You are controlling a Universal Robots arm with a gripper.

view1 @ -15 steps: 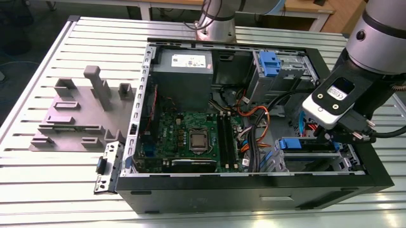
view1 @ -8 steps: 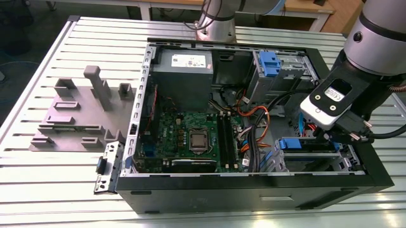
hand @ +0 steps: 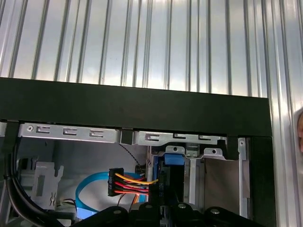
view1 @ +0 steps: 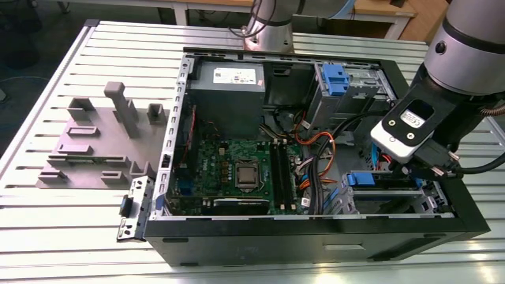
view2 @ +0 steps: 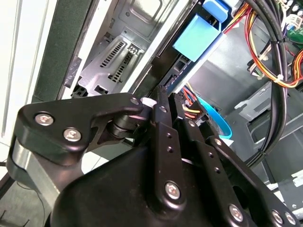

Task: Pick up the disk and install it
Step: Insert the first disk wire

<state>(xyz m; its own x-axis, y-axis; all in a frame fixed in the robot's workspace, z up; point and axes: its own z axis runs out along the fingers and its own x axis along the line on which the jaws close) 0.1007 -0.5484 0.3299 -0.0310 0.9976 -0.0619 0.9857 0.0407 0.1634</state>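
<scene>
My pincer (view1: 439, 167) was low inside the computer case (view1: 316, 234), by its front corner. It was open just a narrow bit. The disk (view2: 176, 78) sat on edge in the bay w/ the blue tab (view2: 196, 37), I think so it could slide in. Long side ran along the bay.

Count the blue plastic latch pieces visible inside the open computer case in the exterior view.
2. One blue latch is at the far drive bay, near the grey power supply; the other blue latch is at the near bay, below the arm. Others may be hidden.
</scene>
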